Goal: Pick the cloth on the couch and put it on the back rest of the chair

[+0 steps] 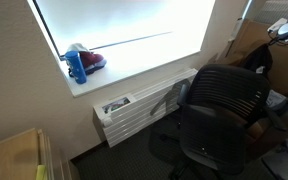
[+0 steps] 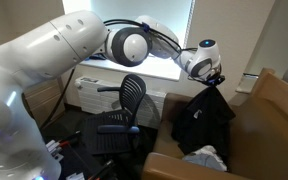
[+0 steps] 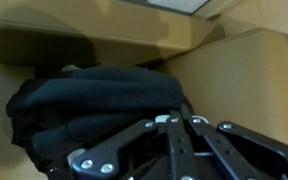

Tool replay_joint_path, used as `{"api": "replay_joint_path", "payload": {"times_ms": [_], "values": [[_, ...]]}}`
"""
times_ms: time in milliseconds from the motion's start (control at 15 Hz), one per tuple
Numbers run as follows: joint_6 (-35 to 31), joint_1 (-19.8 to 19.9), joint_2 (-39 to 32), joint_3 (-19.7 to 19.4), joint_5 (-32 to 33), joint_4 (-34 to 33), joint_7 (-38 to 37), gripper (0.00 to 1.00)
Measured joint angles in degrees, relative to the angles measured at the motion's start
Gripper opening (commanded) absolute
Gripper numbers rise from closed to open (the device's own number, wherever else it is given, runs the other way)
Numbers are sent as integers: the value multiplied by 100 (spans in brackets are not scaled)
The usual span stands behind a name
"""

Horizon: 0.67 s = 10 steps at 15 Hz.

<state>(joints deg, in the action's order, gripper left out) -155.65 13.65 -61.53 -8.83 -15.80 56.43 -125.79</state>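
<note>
Black cloth (image 2: 204, 118), clamped in your gripper (image 2: 215, 81) and hanging below it, now needs carrying onto the back rest of the chair (image 2: 132, 96).

No legible text, seemingly, anywhere.

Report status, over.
Gripper shut on cloth. Cloth hangs over couch, not yet on chair. Path to chair looks open.
</note>
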Motion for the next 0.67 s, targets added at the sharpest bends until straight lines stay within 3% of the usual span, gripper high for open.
{"api": "replay_joint_path", "payload": {"times_ms": [400, 667], "values": [[-1031, -55, 1364, 351, -66, 1267, 276, 1], [-1222, 130, 2309, 1085, -422, 2201, 1496, 1]]}}
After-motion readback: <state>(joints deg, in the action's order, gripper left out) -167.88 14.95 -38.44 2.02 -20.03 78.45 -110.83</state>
